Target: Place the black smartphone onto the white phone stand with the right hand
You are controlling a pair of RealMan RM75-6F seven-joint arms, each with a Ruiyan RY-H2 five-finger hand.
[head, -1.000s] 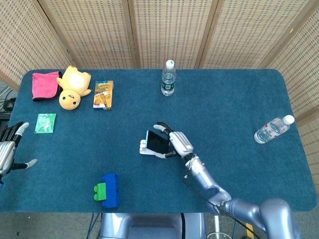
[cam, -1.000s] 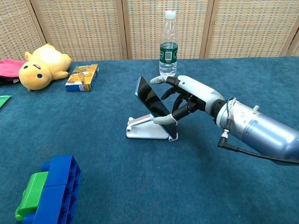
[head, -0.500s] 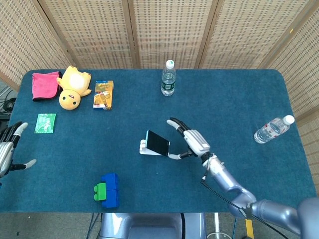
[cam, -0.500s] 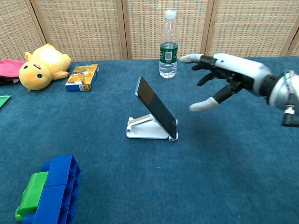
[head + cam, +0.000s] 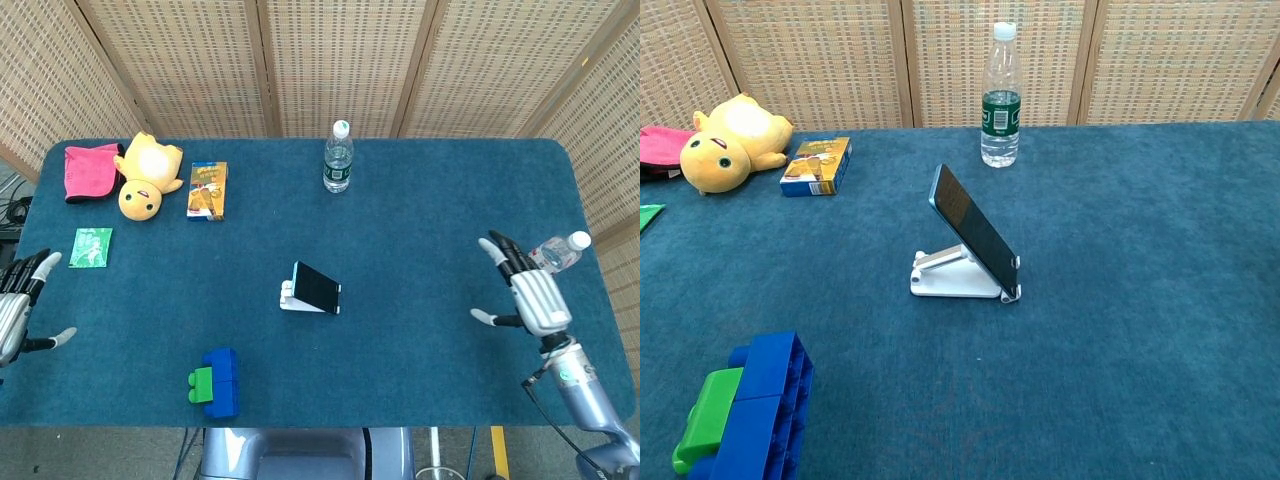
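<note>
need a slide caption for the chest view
Black smartphone leaning tilted on the white phone stand, no hand in frame.

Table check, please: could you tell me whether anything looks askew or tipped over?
No, the bottle by the right hand stands upright; the other bottle stands upright too. The phone leans properly on its stand.

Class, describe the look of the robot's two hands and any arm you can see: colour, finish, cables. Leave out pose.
The right hand has a white glossy shell on its back with dark, nearly black fingers and pale tips. Its wrist and forearm are smooth silver-blue metal, with a thin black cable trailing beside them. The left hand looks grey-silver with dark fingers and pale tips; its arm is out of frame.
</note>
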